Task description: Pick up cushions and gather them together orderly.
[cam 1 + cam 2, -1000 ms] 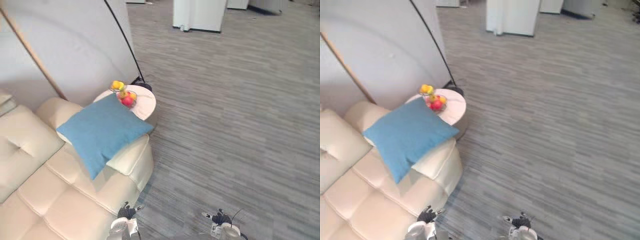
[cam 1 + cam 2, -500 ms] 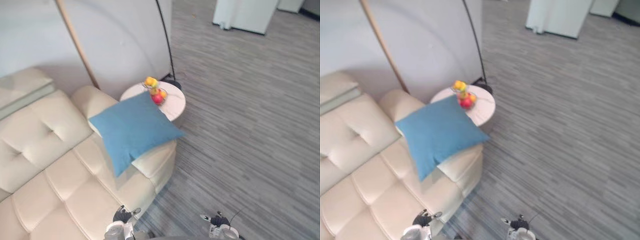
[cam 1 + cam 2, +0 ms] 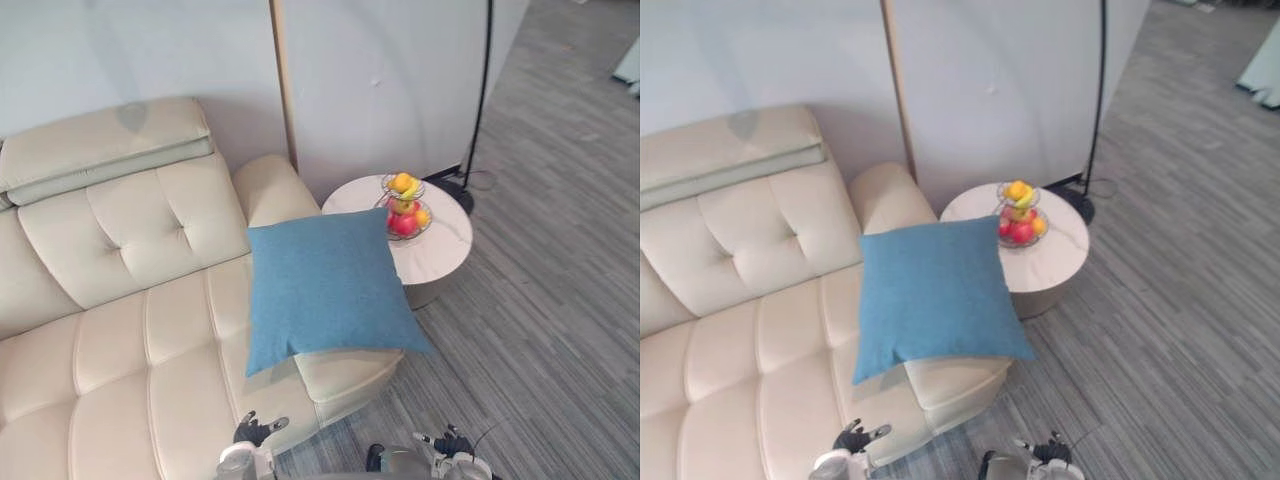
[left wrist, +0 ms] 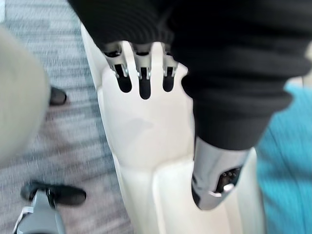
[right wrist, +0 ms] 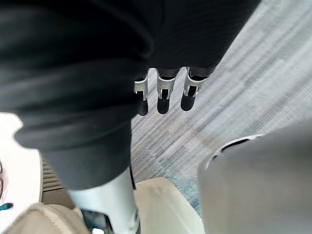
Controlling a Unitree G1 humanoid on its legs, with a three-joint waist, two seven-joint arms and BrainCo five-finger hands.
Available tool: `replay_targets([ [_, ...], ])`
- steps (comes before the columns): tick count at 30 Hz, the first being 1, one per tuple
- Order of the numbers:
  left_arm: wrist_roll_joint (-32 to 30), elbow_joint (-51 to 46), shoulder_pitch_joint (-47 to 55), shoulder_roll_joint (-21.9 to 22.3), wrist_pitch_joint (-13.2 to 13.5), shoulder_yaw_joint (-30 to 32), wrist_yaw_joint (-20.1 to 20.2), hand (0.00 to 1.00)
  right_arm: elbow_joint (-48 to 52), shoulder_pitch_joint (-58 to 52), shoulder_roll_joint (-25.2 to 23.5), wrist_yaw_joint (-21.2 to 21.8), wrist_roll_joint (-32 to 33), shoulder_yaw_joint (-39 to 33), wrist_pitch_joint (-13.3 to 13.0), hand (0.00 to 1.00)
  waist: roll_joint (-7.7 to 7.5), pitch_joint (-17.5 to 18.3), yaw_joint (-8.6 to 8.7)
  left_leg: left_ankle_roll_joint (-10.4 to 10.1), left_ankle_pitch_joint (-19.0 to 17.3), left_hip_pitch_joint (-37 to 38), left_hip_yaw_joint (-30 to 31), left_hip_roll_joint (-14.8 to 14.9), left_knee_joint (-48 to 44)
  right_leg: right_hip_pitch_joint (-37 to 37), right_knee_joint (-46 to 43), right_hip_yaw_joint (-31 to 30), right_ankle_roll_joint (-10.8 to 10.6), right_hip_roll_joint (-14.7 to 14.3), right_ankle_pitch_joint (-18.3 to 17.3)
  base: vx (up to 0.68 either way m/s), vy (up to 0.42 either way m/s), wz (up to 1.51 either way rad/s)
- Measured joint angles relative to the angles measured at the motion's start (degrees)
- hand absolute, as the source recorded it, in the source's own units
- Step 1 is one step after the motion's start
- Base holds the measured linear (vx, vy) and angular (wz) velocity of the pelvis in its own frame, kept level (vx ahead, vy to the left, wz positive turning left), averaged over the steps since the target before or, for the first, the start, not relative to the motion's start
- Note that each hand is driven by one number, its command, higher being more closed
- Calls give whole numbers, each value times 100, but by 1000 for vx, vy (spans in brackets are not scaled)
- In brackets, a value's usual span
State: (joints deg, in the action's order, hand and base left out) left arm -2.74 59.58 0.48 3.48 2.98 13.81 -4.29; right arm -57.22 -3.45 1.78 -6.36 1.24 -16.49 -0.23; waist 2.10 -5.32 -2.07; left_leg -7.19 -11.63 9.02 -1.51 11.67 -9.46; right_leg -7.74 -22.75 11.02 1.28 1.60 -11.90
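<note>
Blue cushion (image 3: 325,290), one, lay tilted on the cream sofa's (image 3: 130,330) end seat, just beside the round side table (image 3: 445,255) bearing a fruit bowl (image 3: 405,210). Left hand (image 4: 144,83) and right hand (image 5: 165,95) hung low, fingers straight, holding nothing. Step judged: approach; next, reach forward and grasp the cushion

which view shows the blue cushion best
The left eye view: the whole blue cushion shows there, lying on the end of the sofa beside the round table. The right eye view gives nearly the same whole look at it. The left wrist view catches a narrow blue strip of it.
</note>
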Motion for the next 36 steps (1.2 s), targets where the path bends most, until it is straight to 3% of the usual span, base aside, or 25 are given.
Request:
replay_targets([
  [4, -1, -63, -7, -2, 1, -24, -6, 0, 2, -5, -100, -4, 14, -5, 2, 0, -145, 16, 31, -62, 70, -241, -346, 93, -480, 341, 319, 137, 3, 11, 2, 125, -68, 49],
  [8, 5, -90, -2, -12, 3, -22, -28, 0, 11, -32, -151, -11, 129, -42, 22, 0, -233, 52, 16, -84, 196, -554, -764, -109, -1169, 664, 722, 110, -54, 304, 44, 59, 55, 20],
  [10, 9, -79, 101, 2, 7, -112, -30, 0, 1, -67, -92, -31, 130, -149, 33, 0, -88, 224, 17, 39, 246, -266, -1097, -188, -83, 746, 825, 24, -161, 303, 158, 62, 147, -4],
  [12, 12, -54, 140, -86, 4, -137, -49, 0, 7, -64, -96, -37, 130, -146, 21, 0, -74, 271, 12, 39, 249, -173, -1204, -242, 80, 772, 926, -71, -245, 340, 246, 28, 152, -9],
  [16, 85, -43, 160, -272, -2, -119, -59, 0, 4, -61, -210, -63, 241, -157, 18, 0, -254, 251, -24, 40, 250, -94, -1302, -302, 145, 811, 1211, -242, -351, 367, 665, -17, 140, -16],
  [22, 306, -45, 205, -355, -1, 49, -149, 0, 63, -111, -183, -163, 392, -198, 11, 0, -309, 284, -12, 41, 250, -71, -1404, -467, 140, 895, 1442, -381, -438, 494, 913, -70, 92, -12],
  [25, 418, -79, 236, -521, -1, 83, -216, 0, 707, -151, -173, -234, 389, -246, 37, 0, -299, 278, 0, 41, 250, -71, -1493, -473, 146, 872, 1461, -442, -438, 491, 913, -101, 11, -10],
  [30, 654, -766, 245, -880, 42, 155, -321, 0, 2433, -73, 408, -405, 321, -404, -63, 0, -209, 267, 6, 84, 278, -86, -1528, -461, 580, 685, 1657, -558, -445, 362, 907, -138, -39, -9],
  [36, 861, -1464, 331, -1123, 55, 261, -330, 0, 2911, -7, 671, -550, -40, -546, -91, 0, -190, 285, 98, 80, 524, -119, -1474, -458, 956, 574, 1847, -600, -439, 260, 976, -173, -80, -2],
])
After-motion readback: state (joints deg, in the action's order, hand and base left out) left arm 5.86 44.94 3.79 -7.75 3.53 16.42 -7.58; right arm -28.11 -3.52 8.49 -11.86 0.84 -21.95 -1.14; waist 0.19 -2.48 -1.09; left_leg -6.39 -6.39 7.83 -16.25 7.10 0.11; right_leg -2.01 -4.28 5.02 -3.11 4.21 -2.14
